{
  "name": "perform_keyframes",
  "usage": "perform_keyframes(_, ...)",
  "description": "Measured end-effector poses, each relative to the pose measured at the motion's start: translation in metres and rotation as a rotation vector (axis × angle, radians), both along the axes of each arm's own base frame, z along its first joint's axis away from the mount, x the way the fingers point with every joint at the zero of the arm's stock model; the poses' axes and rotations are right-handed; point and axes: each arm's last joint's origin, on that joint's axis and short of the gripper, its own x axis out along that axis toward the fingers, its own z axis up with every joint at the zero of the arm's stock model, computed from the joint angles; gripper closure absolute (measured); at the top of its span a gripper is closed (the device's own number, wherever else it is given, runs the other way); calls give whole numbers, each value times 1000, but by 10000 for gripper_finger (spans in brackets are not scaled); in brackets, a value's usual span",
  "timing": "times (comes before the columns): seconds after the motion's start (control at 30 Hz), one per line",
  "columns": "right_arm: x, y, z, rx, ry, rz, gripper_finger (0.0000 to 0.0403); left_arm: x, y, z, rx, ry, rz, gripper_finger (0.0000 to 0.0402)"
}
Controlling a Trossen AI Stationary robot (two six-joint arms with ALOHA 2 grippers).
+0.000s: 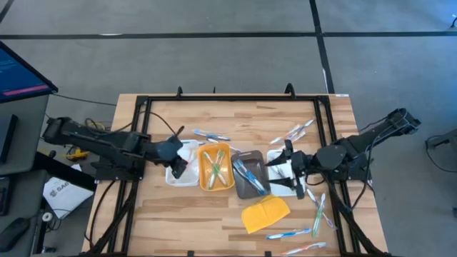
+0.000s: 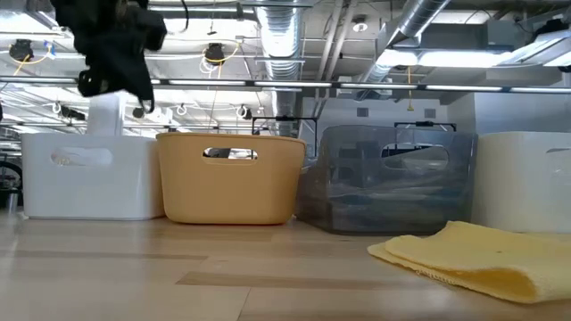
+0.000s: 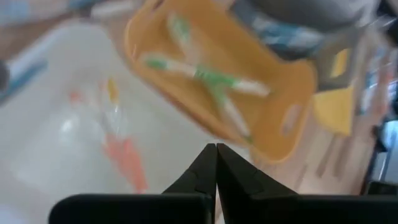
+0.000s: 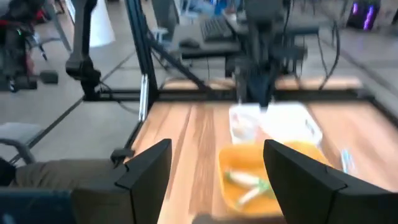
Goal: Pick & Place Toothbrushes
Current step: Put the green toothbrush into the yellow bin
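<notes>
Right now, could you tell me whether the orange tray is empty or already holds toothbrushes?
It holds some. The orange tray has green-handled toothbrushes lying crossed inside it, seen from above and again in the left wrist view.

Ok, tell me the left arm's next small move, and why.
Probably lift the left gripper away from the white tray toward a loose toothbrush: its fingers are shut on nothing above the tray, where an orange toothbrush already lies.

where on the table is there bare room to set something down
Bare wood lies along the front left, below the white tray and orange tray. The right side is crowded: loose toothbrushes, the yellow pad and the right gripper.
</notes>
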Motion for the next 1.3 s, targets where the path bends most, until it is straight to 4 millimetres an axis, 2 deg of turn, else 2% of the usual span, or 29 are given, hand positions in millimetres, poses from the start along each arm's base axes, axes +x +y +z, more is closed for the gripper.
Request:
perform_keyframes(0.1, -7, -2, -6, 37, 79, -64, 154, -3, -4, 11, 39, -102, -16, 401)
perform_keyframes(0.3, -23, -1, -30, 147, 355, -155, 154, 1, -18, 22, 43, -248, -97, 401)
perform_keyframes(0.5, -50, 14, -47, 276, 623, -154, 154, 11, -36, 29, 14, -369, -171, 401)
perform_keyframes(0.67, -69, 27, -55, 372, 746, -231, 154, 16, -53, 27, -7, -402, -233, 401)
perform_keyframes(0.83, -81, 47, -74, 390, 879, -310, 154, 22, -71, 19, -11, -395, -287, 401)
perform_keyframes(1.0, -86, 65, -95, 462, 1063, -447, 154, 25, -84, 11, -4, -370, -319, 401)
perform_keyframes(1.17, -90, 87, -112, 513, 1193, -497, 154, 26, -93, 6, -5, -364, -336, 401)
perform_keyframes(1.3, -91, 96, -125, 529, 1284, -603, 154, 25, -97, 6, 11, -378, -327, 401)
